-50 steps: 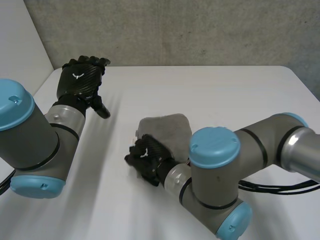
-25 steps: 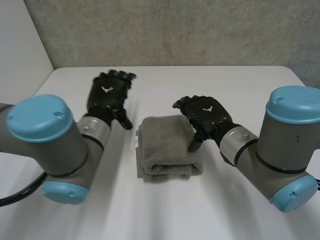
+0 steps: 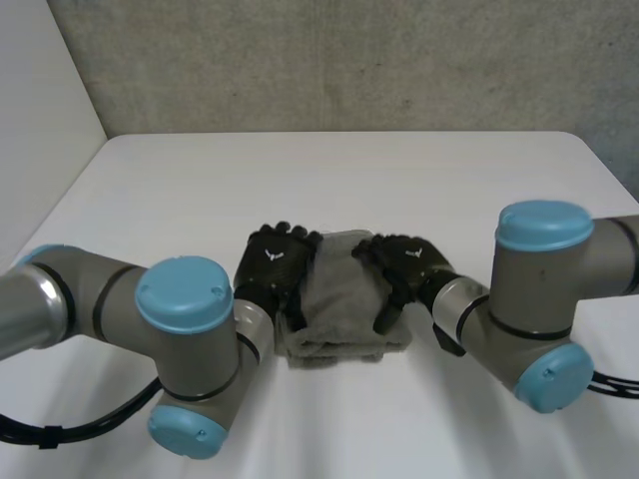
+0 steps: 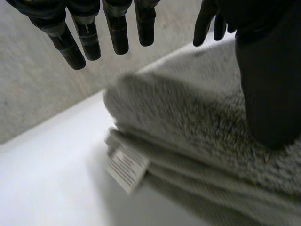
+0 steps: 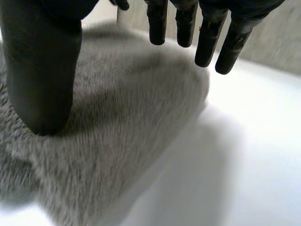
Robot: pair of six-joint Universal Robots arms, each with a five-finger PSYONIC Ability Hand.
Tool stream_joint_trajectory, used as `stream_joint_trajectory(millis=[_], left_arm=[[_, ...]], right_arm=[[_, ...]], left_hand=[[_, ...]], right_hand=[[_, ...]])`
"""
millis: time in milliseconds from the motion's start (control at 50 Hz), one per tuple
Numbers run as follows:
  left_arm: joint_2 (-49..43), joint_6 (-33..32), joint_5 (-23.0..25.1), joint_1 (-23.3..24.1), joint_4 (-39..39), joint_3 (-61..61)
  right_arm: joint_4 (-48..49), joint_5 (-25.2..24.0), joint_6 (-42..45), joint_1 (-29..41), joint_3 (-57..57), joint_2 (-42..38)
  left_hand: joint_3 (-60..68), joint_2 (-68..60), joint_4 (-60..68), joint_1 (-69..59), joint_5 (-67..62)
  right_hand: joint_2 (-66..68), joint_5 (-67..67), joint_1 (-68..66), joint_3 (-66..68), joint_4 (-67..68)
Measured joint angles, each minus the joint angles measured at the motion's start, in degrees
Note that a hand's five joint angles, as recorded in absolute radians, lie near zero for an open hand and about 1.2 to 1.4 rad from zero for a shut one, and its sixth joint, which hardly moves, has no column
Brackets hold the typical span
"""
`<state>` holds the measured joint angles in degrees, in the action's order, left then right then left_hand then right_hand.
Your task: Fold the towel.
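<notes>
My left robot hand (image 3: 275,271) and right robot hand (image 3: 407,264) are spread, thumbs on the folded towel (image 3: 344,304) at the frame's middle. I should press flat, softly and evenly.

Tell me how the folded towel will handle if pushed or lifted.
Probably floppy: the towel is soft pile in loose stacked layers, so lifting one edge likely unfolds it. Pushed, it would likely bunch rather than slide. Flat, it shouldn't roll.

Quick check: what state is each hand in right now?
Left hand: open, fingers straight, thumb resting on the folded towel.
Right hand: open, fingers straight, thumb resting on the towel.
</notes>
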<state>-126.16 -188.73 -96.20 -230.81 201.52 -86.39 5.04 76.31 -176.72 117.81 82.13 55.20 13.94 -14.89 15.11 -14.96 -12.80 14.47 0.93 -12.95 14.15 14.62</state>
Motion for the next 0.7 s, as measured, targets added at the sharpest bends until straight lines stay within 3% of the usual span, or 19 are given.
stream_joint_trajectory(millis=[180,320,440,600,700], left_arm=[[12.0,-0.1,-0.4,-1.8,-3.7,0.4],[23.6,-0.2,-0.6,-7.2,-8.7,-0.1],[28.9,-0.1,-0.6,-10.9,-13.4,-0.7],[31.0,0.2,-0.8,-12.0,-17.5,-1.8],[31.0,0.2,-0.8,-12.0,-17.5,-1.8]], right_arm=[[-0.2,3.0,-0.4,-1.9,1.0,14.8],[-1.0,9.4,-0.1,-3.9,2.0,24.7],[-5.1,11.8,0.7,-5.8,2.4,28.6],[-8.1,14.0,2.7,-6.7,2.9,29.5],[-8.1,14.1,2.8,-6.7,2.9,29.5]], left_hand=[[0.0,0.0,0.0,0.0,0.0],[0.0,0.0,0.0,0.0,0.1],[-0.1,0.0,0.0,0.0,0.3],[-0.2,0.0,0.0,0.0,0.3],[10.2,-9.4,9.2,-9.2,-11.6]], right_hand=[[0.0,0.0,0.0,0.0,0.0],[0.0,0.0,0.0,0.0,0.0],[0.0,0.0,0.0,0.0,0.0],[0.0,0.0,0.0,0.0,0.0],[0.0,0.0,-0.1,0.0,0.0]])
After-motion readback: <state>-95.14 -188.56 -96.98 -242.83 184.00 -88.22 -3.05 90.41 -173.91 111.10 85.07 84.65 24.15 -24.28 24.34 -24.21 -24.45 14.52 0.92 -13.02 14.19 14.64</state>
